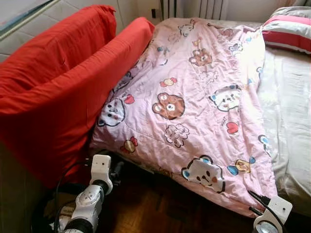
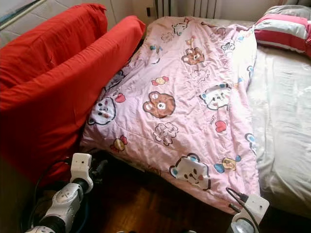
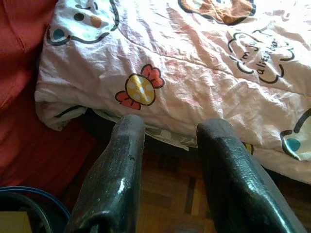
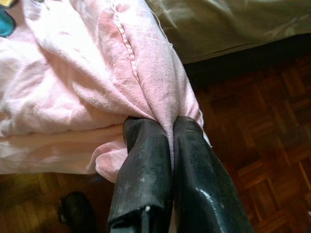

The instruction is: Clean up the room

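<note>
Pink quilt spread over the bed's left side beside red cushions, right gripper pinching the quilt's near corner, left gripper parted, just off its near edge.
</note>
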Tool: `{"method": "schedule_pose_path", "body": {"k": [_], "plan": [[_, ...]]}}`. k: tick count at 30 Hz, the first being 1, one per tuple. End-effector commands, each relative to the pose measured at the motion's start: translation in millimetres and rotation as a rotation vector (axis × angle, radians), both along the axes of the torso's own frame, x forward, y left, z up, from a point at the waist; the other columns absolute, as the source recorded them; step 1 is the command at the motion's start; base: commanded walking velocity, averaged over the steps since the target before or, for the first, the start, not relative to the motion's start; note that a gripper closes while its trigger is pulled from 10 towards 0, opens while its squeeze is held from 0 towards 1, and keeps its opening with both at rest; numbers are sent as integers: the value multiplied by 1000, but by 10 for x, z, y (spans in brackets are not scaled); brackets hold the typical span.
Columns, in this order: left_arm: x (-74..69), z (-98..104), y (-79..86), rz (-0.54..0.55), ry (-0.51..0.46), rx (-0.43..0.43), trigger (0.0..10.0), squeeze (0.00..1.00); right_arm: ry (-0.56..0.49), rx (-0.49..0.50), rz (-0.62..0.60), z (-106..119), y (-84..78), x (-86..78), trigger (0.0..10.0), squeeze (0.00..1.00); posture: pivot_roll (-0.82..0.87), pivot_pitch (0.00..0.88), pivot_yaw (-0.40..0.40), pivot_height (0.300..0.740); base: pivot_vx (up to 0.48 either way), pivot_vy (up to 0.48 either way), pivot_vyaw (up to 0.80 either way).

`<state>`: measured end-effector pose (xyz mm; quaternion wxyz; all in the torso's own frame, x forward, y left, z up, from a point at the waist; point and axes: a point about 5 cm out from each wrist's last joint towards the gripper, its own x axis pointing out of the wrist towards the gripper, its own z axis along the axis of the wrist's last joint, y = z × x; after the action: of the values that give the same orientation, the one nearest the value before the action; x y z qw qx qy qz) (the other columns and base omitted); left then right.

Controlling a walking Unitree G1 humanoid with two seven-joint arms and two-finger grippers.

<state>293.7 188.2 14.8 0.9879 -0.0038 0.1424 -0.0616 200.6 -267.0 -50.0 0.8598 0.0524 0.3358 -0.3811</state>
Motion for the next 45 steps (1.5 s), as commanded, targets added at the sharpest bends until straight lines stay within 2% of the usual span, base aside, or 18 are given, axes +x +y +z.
{"method": "schedule_pose_path", "body": {"k": [1, 6, 7, 8, 9, 10, 30, 31, 32, 33, 34, 39, 40, 41, 43, 44, 45], "plan": [[-76, -89, 38, 9, 46, 9, 10000, 0, 34, 2, 6, -36, 8, -49, 10000, 0, 15, 140, 75, 740, 0, 0, 0], [-78, -92, 33, 10, 46, 6, 10000, 0, 62, 6, 4, -66, 12, -93, 10000, 0, 16, 141, 75, 740, 0, 0, 0], [-78, -92, 32, 10, 46, 6, 10000, 0, 63, 6, -1, -68, 9, -100, 10000, 161, 15, 141, 75, 740, 0, 0, 0], [-79, -93, 31, 9, 47, 6, 10000, 0, 62, 5, -5, -68, 7, -104, 10000, 867, 15, 141, 75, 740, 0, 0, 0], [-79, -93, 31, 9, 47, 6, 10000, 0, 62, 5, -5, -68, 7, -104, 10000, 867, 15, 141, 75, 740, 0, 0, 0], [-81, -94, 32, 9, 47, 6, 10000, 0, 61, 4, -4, -67, 9, -102, 10000, 1000, 15, 141, 76, 740, 0, 0, 0], [-79, -97, 21, 5, 49, 2, 10000, 0, 35, -66, 7, 11, -57, -37, 10000, 1000, 14, 126, 73, 740, 0, 0, 0], [-80, -99, 19, 5, 50, 2, 10000, 0, 18, -57, 40, 20, -26, 3, 10000, 906, 13, 120, 72, 740, 0, 0, 0], [-80, -100, 19, 5, 51, 2, 10000, 0, 5, -37, 67, 17, 9, 28, 10000, 482, 13, 120, 72, 740, 0, 0, 0], [-80, -100, 19, 5, 52, 2, 10000, 0, -3, -22, 85, 15, 33, 45, 10000, 482, 13, 120, 72, 740, 0, 0, 0], [-83, -105, 22, 6, 55, 3, 10000, 0, -2, 7, 134, -3, 94, 67, 10000, 0, 6, 113, 69, 740, 0, 0, 0], [-158, -205, 54, 35, 119, -8, 10000, 0, 63, 121, 367, -141, 403, 40, 10000, 0, -14, 88, 62, 740, 0, 0, 0], [-158, -205, 54, 35, 119, -8, 10000, 0, 63, 121, 367, -141, 403, 40, 10000, 0, -14, 88, 62, 740, 0, 0, 0], [-188, -241, 66, 47, 141, -12, 10000, 0, 90, 134, 419, -179, 466, 6, 10000, 0, -15, 85, 62, 740, 0, 0, 0], [-267, -326, 99, 67, 196, -10, 10000, 0, 151, 126, 519, -245, 574, -69, 10000, 0, -16, 82, 62, 740, 0, 0, 0], [-380, -436, 166, 99, 277, 1, 10000, 0, 186, 139, 595, -300, 678, -138, 10000, 0, -28, 66, 56, 740, 0, 0, 0], [-430, -480, 195, 113, 312, 6, 10000, 0, 199, 151, 614, -322, 714, -171, 10000, 0, -29, 63, 55, 740, 0, 0, 0]]}}
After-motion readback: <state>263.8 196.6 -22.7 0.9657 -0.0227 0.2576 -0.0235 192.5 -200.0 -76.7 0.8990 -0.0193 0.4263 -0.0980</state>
